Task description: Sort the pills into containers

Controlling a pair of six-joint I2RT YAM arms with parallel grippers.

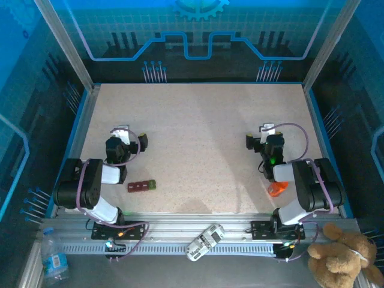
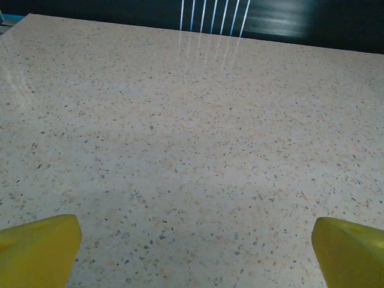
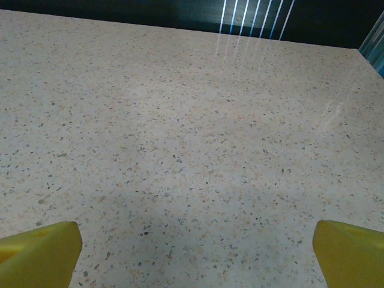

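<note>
No writing can be read.
A gear-shaped emblem (image 1: 198, 7) is seen on the blue back wall (image 1: 108, 24), without lettering; the label (image 1: 55, 262) on the water bottle (image 1: 53, 251) is too small to be read.

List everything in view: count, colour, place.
pill organiser strip: 1, dark red with one green end, on the table by the left arm
orange bottle: 1, orange, on the table against the right arm, partly hidden
table: 1, speckled beige
handheld device: 1, white-grey, on the front rail between the arm bases
plush bear: 1, brown, off the table, near right corner
water bottle: 1, clear with blue label, off the table, near left corner
left pincer: 1, yellow fingers, open over bare table
right pincer: 1, yellow fingers, open over bare table
</note>
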